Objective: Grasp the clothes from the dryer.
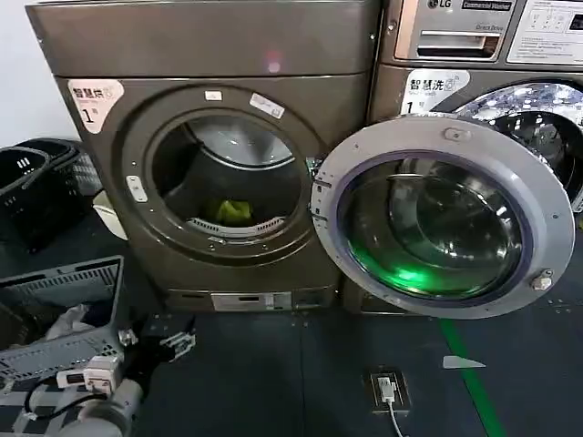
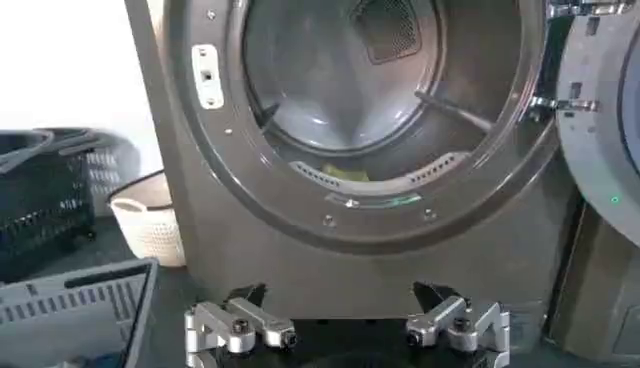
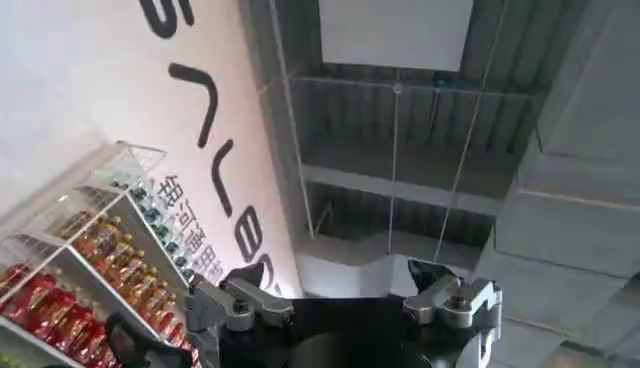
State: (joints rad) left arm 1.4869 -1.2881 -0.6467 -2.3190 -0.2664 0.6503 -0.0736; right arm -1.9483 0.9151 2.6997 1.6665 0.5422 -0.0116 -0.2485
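Observation:
The dryer (image 1: pixel 209 55) stands with its round door (image 1: pixel 446 214) swung open to the right. The clothes (image 1: pixel 233 211), a small yellow-green bundle, lie at the bottom of the steel drum just behind the lip; the left wrist view shows a sliver of the clothes (image 2: pixel 345 173). My left gripper (image 1: pixel 173 339) hangs low in front of the machine's base, well below the porthole. The left gripper (image 2: pixel 342 300) is open and holds nothing. My right gripper (image 3: pixel 340 280) is open and points up toward the ceiling, away from the dryer.
A grey slatted basket (image 1: pixel 64 309) with a whitish cloth sits beside my left arm. Black baskets (image 1: pixel 27 182) and a white woven basket (image 2: pixel 150 225) stand left of the dryer. The LG washer (image 1: pixel 492 55) is behind the open door. A floor socket (image 1: pixel 387 387) lies ahead.

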